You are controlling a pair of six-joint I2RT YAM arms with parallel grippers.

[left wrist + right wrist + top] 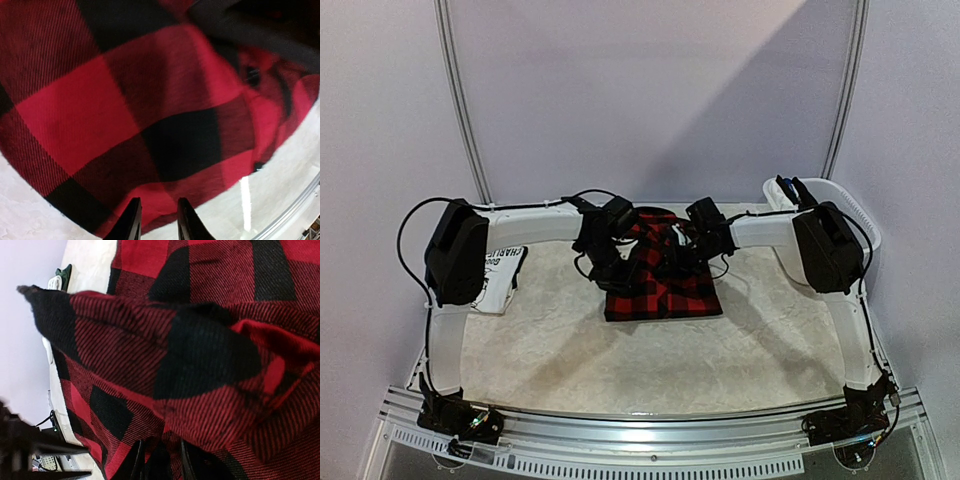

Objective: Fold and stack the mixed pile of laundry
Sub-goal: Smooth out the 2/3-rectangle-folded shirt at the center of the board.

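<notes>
A red-black plaid garment [660, 285] lies on the table between both arms, with its far part lifted and bunched. My left gripper [609, 268] is at its left side. In the left wrist view the gripper [157, 221] is closing on the plaid [100, 110] hem, and cloth rises from between the fingers [131, 222]. My right gripper [677, 260] is at the garment's right side. In the right wrist view it [160, 462] is shut on a bunched fold of plaid [200, 355]. A folded white T-shirt with black print [501, 276] lies at the left, partly under the left arm.
A white plastic tub [840, 205] stands at the back right behind the right arm, with something dark and blue at its rim [786, 186]. A metal rail [650, 420] runs along the near table edge. Purple walls close off the back and sides.
</notes>
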